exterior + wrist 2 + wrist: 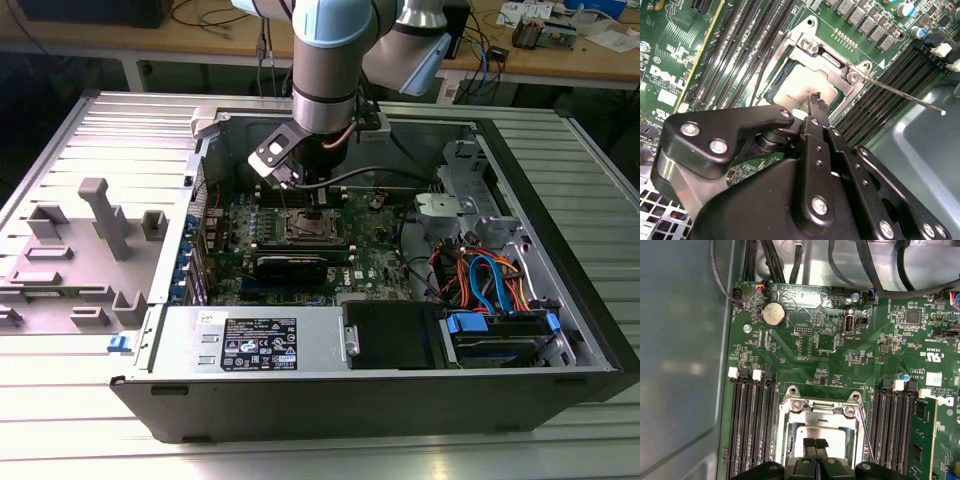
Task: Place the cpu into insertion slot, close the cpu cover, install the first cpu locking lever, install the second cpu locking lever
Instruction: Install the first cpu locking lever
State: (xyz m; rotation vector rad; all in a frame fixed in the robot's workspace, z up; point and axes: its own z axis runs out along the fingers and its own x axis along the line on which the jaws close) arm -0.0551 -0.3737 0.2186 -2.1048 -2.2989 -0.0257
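Observation:
The cpu (832, 436) lies flat in the insertion slot (308, 226) on the green board, its dull silver top (799, 86) showing through the window of the cpu cover (817, 412). The cover (827, 59) lies down over the chip. My gripper (815, 444) is shut, its two fingertips pressed together just above the chip's top near the window's edge, with nothing between them. One black fingertip (816, 102) reaches over the chip. A thin locking lever (905, 95) sticks out sideways from the socket over the memory slots; a second thin rod (762, 75) runs along the other side.
Long black memory slots (750, 425) flank the socket on both sides. A black card with a green stripe (292, 266) sits just in front of the socket. Cables (480, 275) and drive bays fill the case at the exterior view's right. The case walls (200, 180) surround the board.

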